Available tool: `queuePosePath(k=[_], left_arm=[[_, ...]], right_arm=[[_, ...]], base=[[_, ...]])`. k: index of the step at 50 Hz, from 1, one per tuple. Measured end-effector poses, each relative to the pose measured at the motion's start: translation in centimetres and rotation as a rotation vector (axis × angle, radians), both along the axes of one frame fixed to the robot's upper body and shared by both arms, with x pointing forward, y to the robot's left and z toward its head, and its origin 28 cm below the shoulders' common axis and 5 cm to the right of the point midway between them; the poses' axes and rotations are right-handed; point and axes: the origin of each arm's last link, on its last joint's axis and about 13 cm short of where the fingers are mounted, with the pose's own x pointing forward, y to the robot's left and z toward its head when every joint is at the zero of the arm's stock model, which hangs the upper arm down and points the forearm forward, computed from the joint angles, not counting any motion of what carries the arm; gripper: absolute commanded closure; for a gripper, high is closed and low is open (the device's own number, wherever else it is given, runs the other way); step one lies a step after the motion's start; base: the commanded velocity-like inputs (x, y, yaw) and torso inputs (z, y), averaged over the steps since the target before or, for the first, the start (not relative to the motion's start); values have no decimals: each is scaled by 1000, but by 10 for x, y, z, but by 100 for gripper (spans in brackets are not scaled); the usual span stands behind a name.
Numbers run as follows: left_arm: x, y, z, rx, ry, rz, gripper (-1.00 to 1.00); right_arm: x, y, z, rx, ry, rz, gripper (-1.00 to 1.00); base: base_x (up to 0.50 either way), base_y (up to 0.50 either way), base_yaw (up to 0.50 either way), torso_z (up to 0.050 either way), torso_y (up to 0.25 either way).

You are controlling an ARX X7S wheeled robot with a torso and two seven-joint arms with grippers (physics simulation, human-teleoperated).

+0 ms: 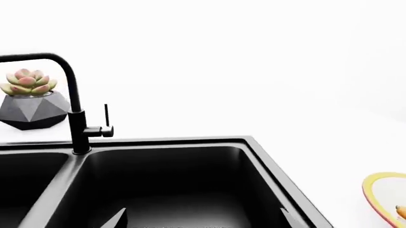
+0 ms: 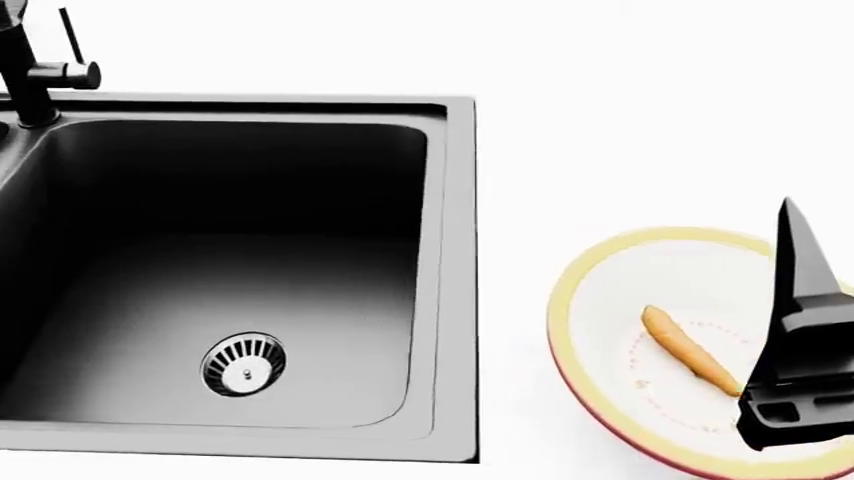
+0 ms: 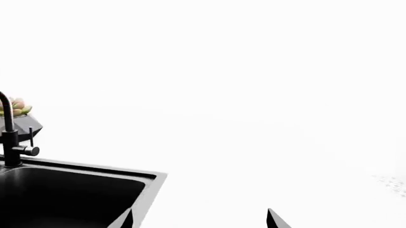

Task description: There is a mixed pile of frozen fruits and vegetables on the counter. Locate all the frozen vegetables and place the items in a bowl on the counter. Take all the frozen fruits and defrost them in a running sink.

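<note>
The white counter (image 2: 641,110) carries the black sink (image 2: 454,280), its basin bare but for a steel drain (image 2: 243,363). Right of it sits the bowl (image 2: 587,290) with the carrot (image 2: 690,362) lying inside. The right gripper (image 2: 797,340) hangs over the bowl's right side, hiding part of it; jaws spread wide. The left gripper (image 1: 201,218) hangs short of the basin, jaws also wide. Behind the faucet (image 1: 75,102) stands a potted succulent (image 1: 30,99).

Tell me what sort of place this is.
Most likely a kitchen counter, rendered in simulation: a dark double-basin sink with a tall black faucet, a white counter, and a carrot lying in a yellow-rimmed bowl.
</note>
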Motion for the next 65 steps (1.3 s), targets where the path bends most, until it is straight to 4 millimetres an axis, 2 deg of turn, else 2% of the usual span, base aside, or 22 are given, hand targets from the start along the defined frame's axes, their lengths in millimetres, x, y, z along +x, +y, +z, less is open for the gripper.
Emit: queuePosePath(k=[55, 65], left_arm=[[-4, 4, 3, 11, -12, 2, -100], [-4, 4, 3, 9, -14, 4, -100]], right_arm=[[-1, 3, -3, 37, -26, 13, -100], [-2, 4, -6, 46, -23, 19, -100]], base=[[0, 500, 0, 0, 0], [-204, 500, 0, 0, 0]])
